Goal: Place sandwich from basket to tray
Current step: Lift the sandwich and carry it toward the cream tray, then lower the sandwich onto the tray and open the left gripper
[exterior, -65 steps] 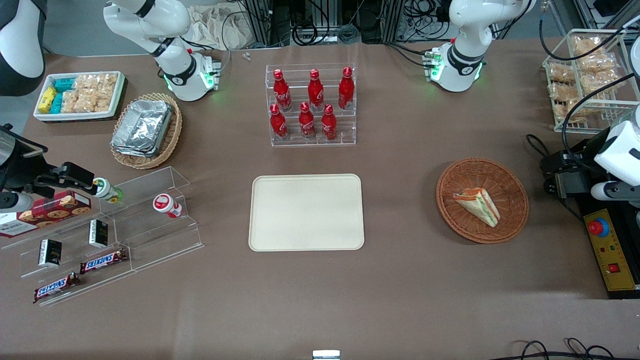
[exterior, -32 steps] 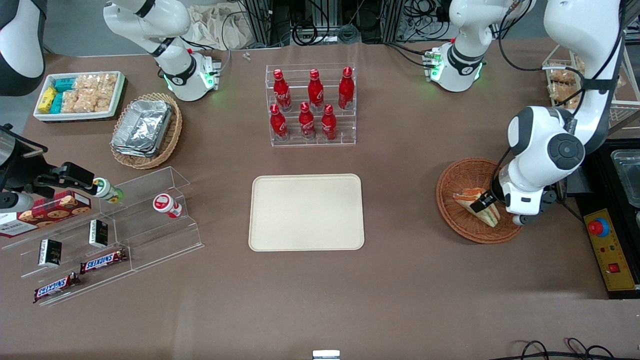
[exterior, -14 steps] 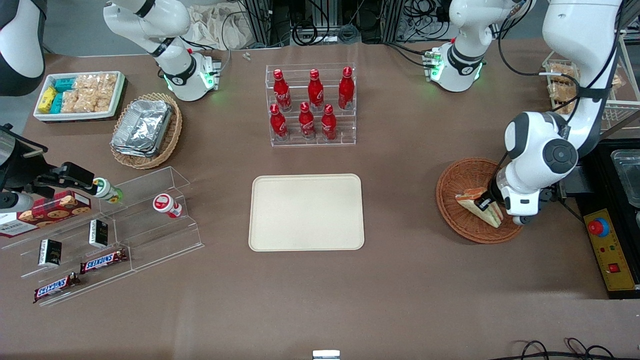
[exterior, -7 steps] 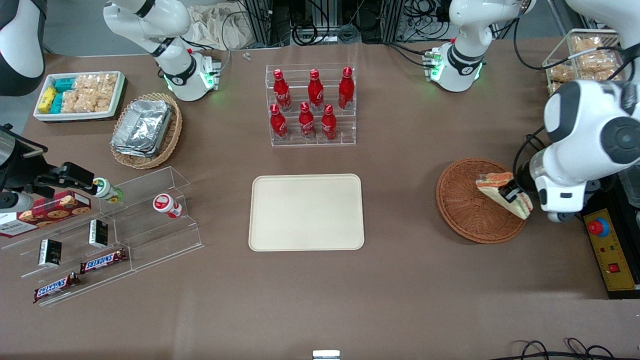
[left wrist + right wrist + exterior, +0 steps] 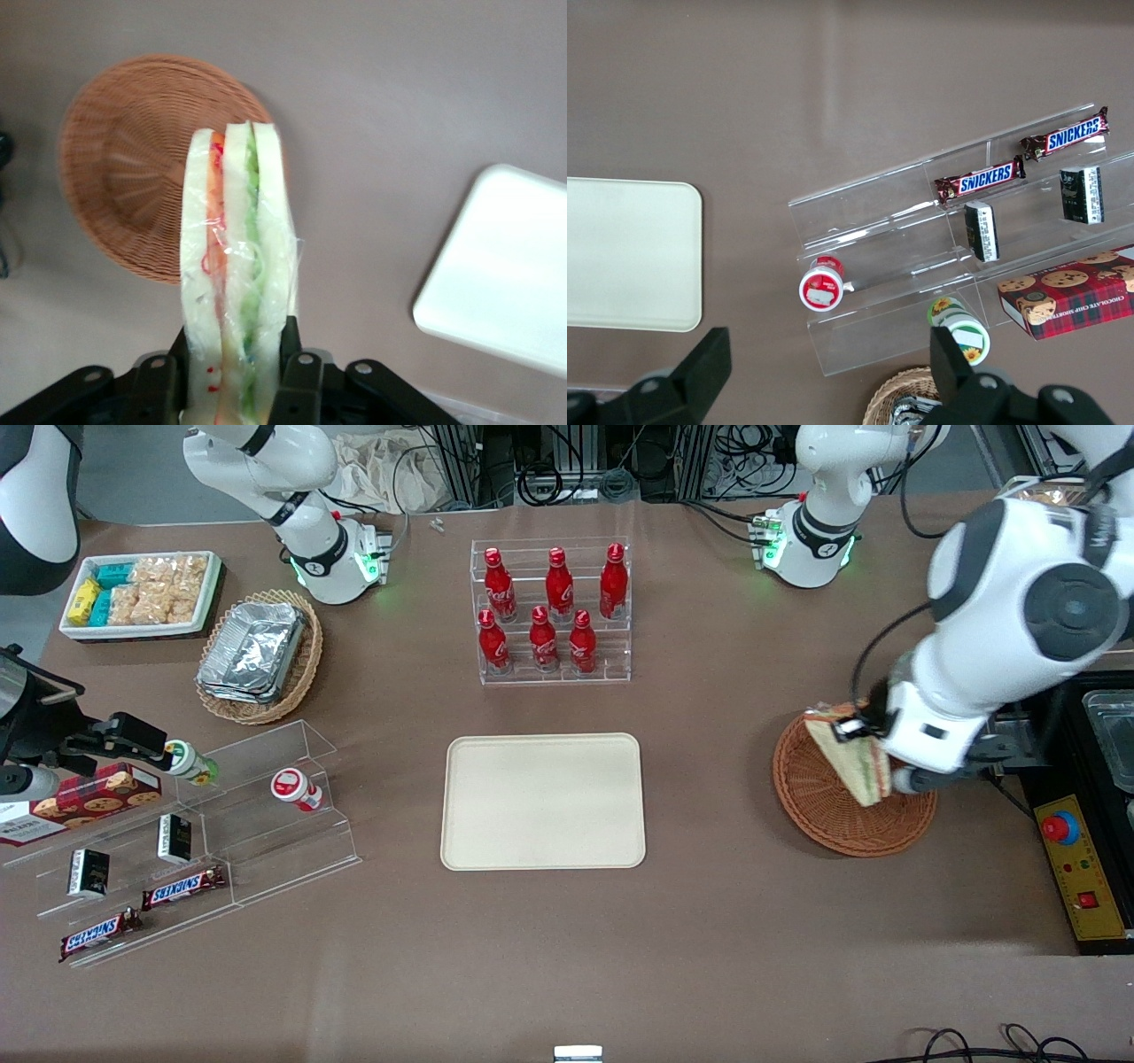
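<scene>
The sandwich (image 5: 235, 274) is held clamped in the tool (image 5: 232, 367), lifted above the basket (image 5: 819, 806) near the working arm's table edge. "SNICKERS" is read on two bars (image 5: 985, 179) lying on an acrylic shelf (image 5: 921, 266); the tray (image 5: 542, 801) lies mid-table.

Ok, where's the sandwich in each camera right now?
Front view: the sandwich hangs above the basket, held in the pincer.
Left wrist view: the sandwich stands on edge between the pincer's fingers.
Right wrist view: not in it.
Shared landmark: the tray.
</scene>
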